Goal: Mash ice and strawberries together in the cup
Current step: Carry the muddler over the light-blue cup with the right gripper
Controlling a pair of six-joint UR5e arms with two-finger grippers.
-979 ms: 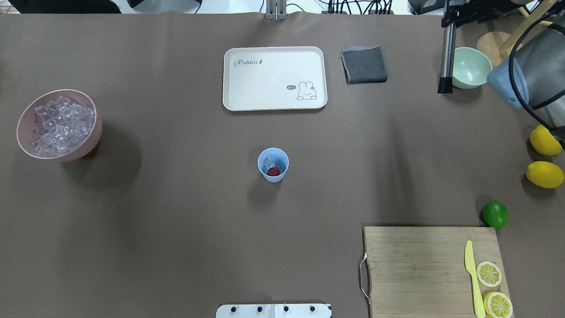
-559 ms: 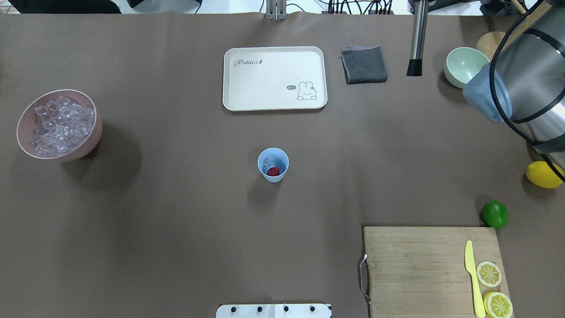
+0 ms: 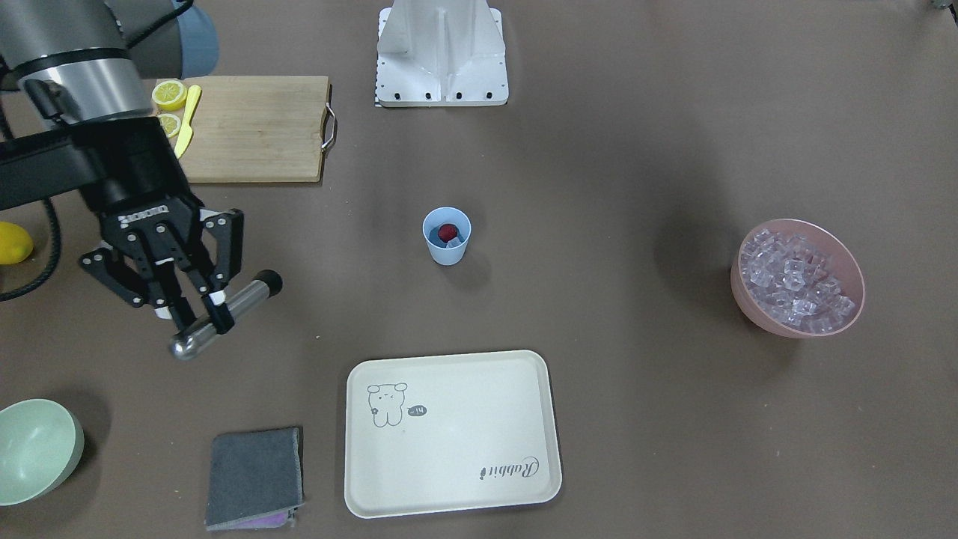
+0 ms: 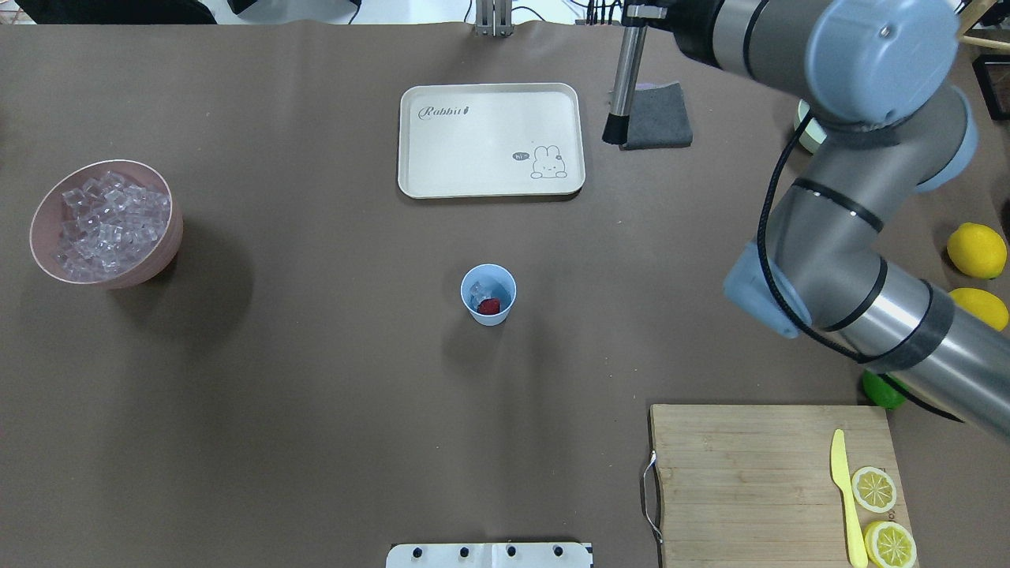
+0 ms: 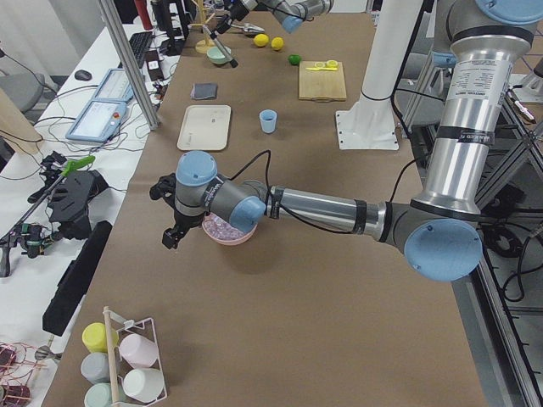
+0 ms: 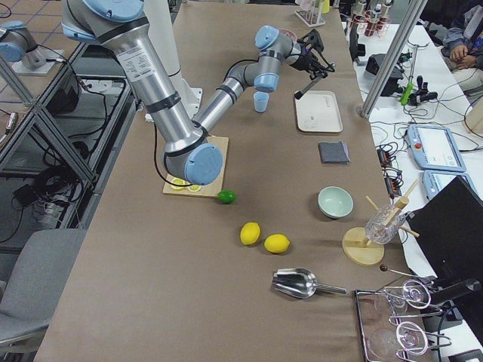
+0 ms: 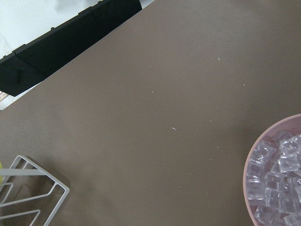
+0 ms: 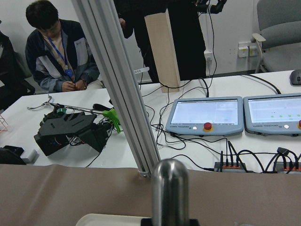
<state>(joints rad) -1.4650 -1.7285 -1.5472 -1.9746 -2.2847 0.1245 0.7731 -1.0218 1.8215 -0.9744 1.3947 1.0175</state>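
The light blue cup [image 4: 489,317] stands upright mid-table, and inside it lie a red strawberry [image 4: 490,306] and some clear ice [image 4: 477,293]. From the front-facing view the cup [image 3: 447,251] shows the strawberry [image 3: 447,230] at its top. My right gripper [image 3: 200,317] is shut on a steel muddler [image 3: 241,296] with a black tip, held above the table. Overhead, the muddler [image 4: 623,79] hangs beside the grey cloth, far beyond the cup. My left gripper [image 5: 172,222] hovers by the pink bowl; it is open.
A pink bowl [image 4: 170,237] full of ice cubes sits at the left. The cream tray [image 4: 489,185], grey cloth [image 4: 659,118] and pale green bowl [image 3: 37,449] line the far side. A cutting board [image 4: 750,473] with knife and lemon slices, two lemons [image 4: 977,249] and a lime lie right.
My right arm has swung leftward across the far side of the table, carrying the muddler from beside the green bowl to beside the grey cloth. The cup has not moved.
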